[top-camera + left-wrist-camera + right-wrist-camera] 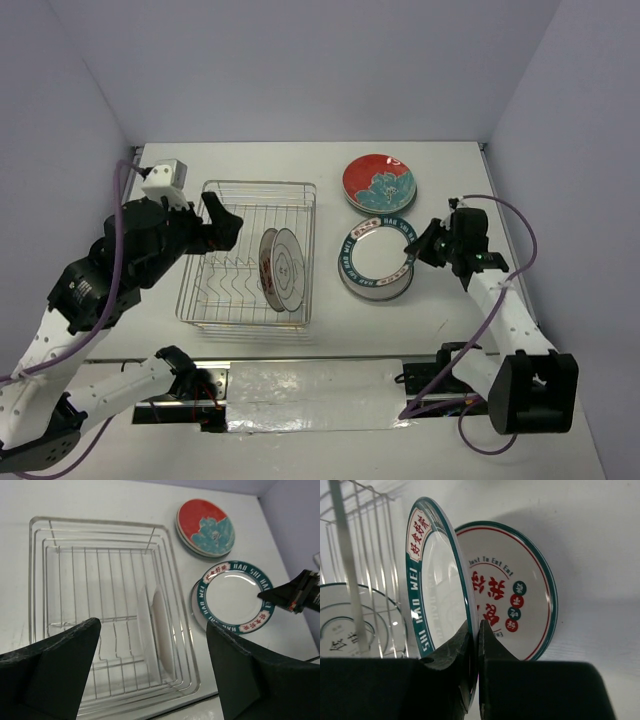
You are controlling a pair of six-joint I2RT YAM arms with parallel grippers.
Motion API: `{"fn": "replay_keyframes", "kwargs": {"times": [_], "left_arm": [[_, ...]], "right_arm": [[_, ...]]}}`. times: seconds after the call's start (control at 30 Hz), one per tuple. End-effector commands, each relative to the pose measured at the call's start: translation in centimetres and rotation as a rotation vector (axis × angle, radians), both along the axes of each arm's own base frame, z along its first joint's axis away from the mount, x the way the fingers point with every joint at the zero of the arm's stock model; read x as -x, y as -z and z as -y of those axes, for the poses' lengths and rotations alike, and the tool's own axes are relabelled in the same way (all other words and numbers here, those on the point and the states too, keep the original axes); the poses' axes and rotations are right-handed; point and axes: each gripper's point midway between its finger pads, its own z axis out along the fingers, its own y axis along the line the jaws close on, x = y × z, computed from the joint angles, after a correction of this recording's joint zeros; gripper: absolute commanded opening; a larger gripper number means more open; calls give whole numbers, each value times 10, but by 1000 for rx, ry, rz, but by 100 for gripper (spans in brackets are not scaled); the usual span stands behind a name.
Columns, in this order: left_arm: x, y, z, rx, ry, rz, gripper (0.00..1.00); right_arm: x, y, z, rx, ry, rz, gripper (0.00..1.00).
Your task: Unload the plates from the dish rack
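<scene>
The right gripper (474, 629) pinched the glossy lettered rim of the round, white ceramic teal-rimmed plate (372, 262), which lay over a red-character plate (517, 600) just right of the dish rack (245, 186), a rectangular basket of silver wire. 2 plates (281, 270) stood on edge inside the rack, beneath the left gripper (222, 230), whose jaws gaped wide.

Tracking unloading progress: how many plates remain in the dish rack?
2: one reddish-edged plate and one white plate, upright together at the right end of the dish rack; another may hide between.
</scene>
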Motion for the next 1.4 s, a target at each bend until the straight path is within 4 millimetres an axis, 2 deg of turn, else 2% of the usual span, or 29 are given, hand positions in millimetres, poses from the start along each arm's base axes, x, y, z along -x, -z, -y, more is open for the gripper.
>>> {"fn": "replay_keyframes", "kwargs": {"times": [0.0, 0.07, 0.17, 0.2, 0.3, 0.33, 0.4, 0.57, 0.67, 0.73, 0.83, 0.87, 0.93, 0.97, 1.0, 1.07, 1.13, 1.27, 1.37], "left_arm": [[5, 28, -10, -112, -2, -58, 99], [7, 40, -10, -122, 5, -76, 99], [7, 54, -9, -136, 11, -103, 99], [7, 58, -8, -141, 10, -114, 100], [5, 62, -8, -143, 0, -132, 99], [4, 64, -10, -146, -20, -143, 99], [3, 65, -13, -159, -39, -159, 100], [1, 70, -13, -187, -52, -194, 98], [1, 74, -9, -188, -40, -213, 95], [2, 76, -5, -180, -30, -215, 93], [5, 82, 2, -179, -19, -233, 89], [5, 85, 3, -190, -23, -241, 87], [7, 94, 13, -206, -18, -266, 85], [7, 97, 10, -232, -46, -269, 84], [8, 102, 17, -255, -38, -282, 84], [9, 106, 17, -296, -79, -294, 79], [8, 105, 19, -298, -108, -291, 76], [4, 109, 30, -338, -137, -286, 71], [-1, 120, 34, -394, -166, -301, 71]], "right_arm": [[-14, -1, -3, -6, -62, 50, 7], [-11, 11, 1, 23, -67, 12, 13], [-6, 28, 10, 81, -53, -49, 34], [-5, 33, 14, 109, -55, -68, 44], [-1, 44, 18, 153, -36, -122, 52], [0, 47, 13, 173, -50, -135, 62], [4, 59, 16, 318, -34, -209, 72], [11, 84, 18, 561, -30, -359, 76], [13, 87, 15, 597, -40, -376, 77], [16, 83, 20, 620, -13, -380, 77], [13, 63, 32, 644, 65, -331, 78], [14, 48, 33, 632, 86, -296, 78], [15, 32, 37, 627, 117, -255, 78], [16, 14, 36, 603, 132, -204, 79], [16, 6, 36, 591, 132, -179, 79], [19, -14, 34, 562, 132, -118, 79], [23, -26, 35, 556, 129, -86, 79], [31, -30, 38, 569, 118, -87, 79], [34, -28, 38, 574, 104, -100, 79]]}}
